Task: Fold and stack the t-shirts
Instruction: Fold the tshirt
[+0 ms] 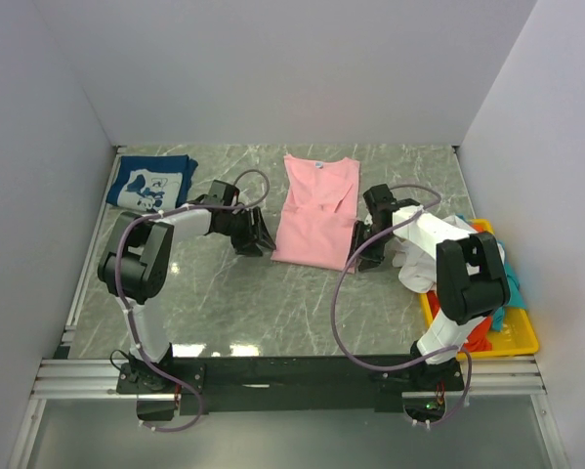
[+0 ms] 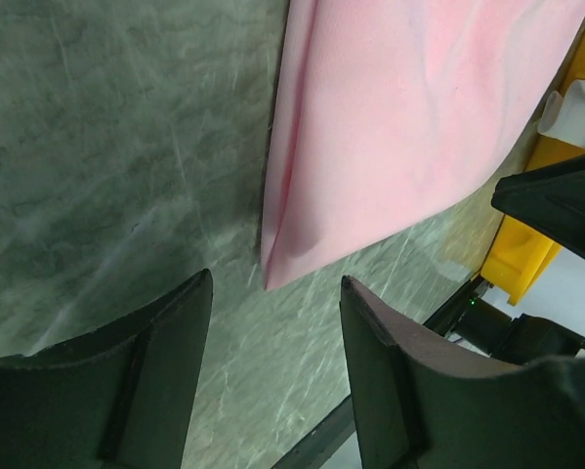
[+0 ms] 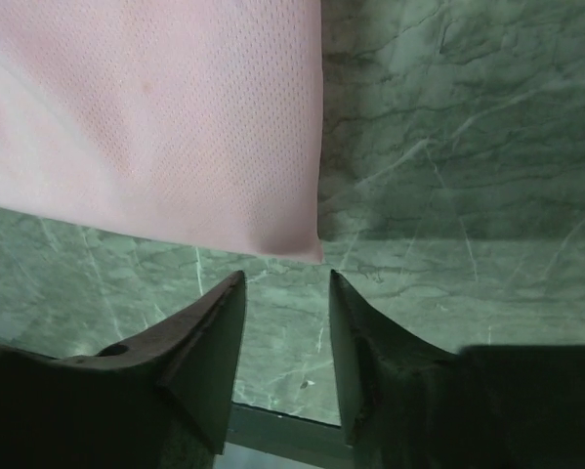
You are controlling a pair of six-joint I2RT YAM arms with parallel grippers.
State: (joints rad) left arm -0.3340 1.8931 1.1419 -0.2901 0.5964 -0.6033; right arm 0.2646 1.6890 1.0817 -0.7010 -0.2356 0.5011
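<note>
The light-pink t-shirt [image 1: 316, 213] lies flat in the middle of the table, its sides folded in, collar at the far end. My left gripper [image 1: 256, 239] is open and empty just left of its near left corner [image 2: 277, 264]. My right gripper [image 1: 362, 256] is open and empty just right of its near right corner [image 3: 307, 244]. Neither touches the cloth. The navy t-shirt with white print [image 1: 152, 183] lies folded at the far left. White [image 1: 456, 230], orange-red [image 1: 480, 335] and teal [image 1: 512, 283] shirts are heaped at the right, partly hidden by my right arm.
A shallow yellow tray [image 1: 515, 337] at the right edge holds the heap of shirts; it also shows in the left wrist view [image 2: 522, 256]. White walls close the table on three sides. A black rail [image 1: 292, 369] runs along the near edge.
</note>
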